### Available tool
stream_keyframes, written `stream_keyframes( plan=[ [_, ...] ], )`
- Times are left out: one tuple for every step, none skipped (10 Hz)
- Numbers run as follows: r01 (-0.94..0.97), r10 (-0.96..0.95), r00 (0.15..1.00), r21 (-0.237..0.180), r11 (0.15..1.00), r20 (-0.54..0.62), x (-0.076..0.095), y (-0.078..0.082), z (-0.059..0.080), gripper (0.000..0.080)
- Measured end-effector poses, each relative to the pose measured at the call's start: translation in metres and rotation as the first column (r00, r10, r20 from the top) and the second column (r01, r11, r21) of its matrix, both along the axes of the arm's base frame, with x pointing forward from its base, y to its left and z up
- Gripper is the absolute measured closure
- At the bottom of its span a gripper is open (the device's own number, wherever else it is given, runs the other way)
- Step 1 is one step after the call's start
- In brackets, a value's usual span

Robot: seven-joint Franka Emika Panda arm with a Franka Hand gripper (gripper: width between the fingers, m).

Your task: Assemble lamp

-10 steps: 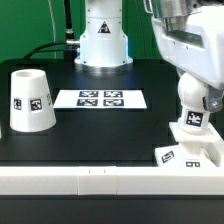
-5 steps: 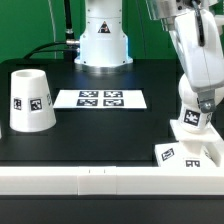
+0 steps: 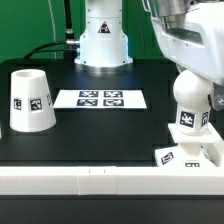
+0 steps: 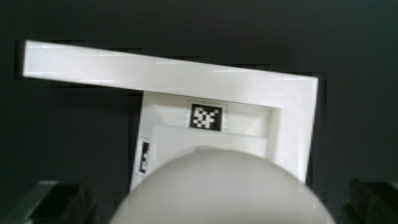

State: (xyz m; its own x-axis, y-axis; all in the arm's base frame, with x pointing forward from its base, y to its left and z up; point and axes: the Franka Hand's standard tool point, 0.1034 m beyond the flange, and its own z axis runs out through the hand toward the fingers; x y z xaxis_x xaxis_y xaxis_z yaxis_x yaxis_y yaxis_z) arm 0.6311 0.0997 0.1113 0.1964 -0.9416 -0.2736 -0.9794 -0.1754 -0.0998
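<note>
The white round bulb (image 3: 189, 98) stands upright on its short stem, whose marker faces the camera, over the flat square base (image 3: 197, 154) at the exterior view's front right. My gripper (image 3: 192, 100) comes down from above and is open around the bulb. In the wrist view the bulb (image 4: 214, 188) fills the space between my dark blurred fingers (image 4: 54, 205), with the base (image 4: 169, 70) and its marker behind it. The stem touches the base. The tapered shade (image 3: 30, 100) stands alone at the exterior view's left.
The marker board (image 3: 100, 98) lies flat in the middle of the black table. The arm's white pedestal (image 3: 104, 45) stands behind it. A white ledge (image 3: 90, 182) runs along the table's front edge, close to the base.
My wrist turned one way half a second ago and has turned back. The bulb sits slightly further to the exterior view's left than a second ago. The shade and base have not moved.
</note>
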Motion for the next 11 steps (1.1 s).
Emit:
stream_keyframes(
  plan=[
    [-0.074, 0.074, 0.997, -0.004, 0.997, 0.022, 0.000, 0.000, 0.000, 0.0101],
    [-0.154, 0.154, 0.987, -0.011, 0.988, 0.045, 0.000, 0.000, -0.001, 0.0101],
    [-0.240, 0.241, 0.969, -0.020, 0.971, 0.062, -0.001, 0.000, -0.001, 0.0101],
    [-0.370, 0.371, 0.927, -0.036, 0.928, 0.055, -0.006, -0.003, 0.000, 0.0101],
    [-0.480, 0.483, 0.872, -0.054, 0.876, 0.078, -0.004, -0.005, 0.002, 0.0101],
    [-0.576, 0.580, 0.810, -0.069, 0.814, 0.087, -0.004, -0.005, 0.004, 0.0101],
    [-0.660, 0.667, 0.738, -0.097, 0.745, 0.101, -0.002, -0.005, 0.007, 0.0101],
    [-0.753, 0.763, 0.637, -0.127, 0.646, 0.111, 0.000, -0.005, 0.008, 0.0101],
    [-0.803, 0.815, 0.566, -0.143, 0.579, 0.124, 0.002, -0.006, 0.009, 0.0101],
    [-0.829, 0.842, 0.524, -0.150, 0.539, 0.130, 0.001, -0.006, 0.009, 0.0101],
    [-0.862, 0.876, 0.462, -0.162, 0.481, 0.140, 0.001, -0.006, 0.008, 0.0101]
  ],
)
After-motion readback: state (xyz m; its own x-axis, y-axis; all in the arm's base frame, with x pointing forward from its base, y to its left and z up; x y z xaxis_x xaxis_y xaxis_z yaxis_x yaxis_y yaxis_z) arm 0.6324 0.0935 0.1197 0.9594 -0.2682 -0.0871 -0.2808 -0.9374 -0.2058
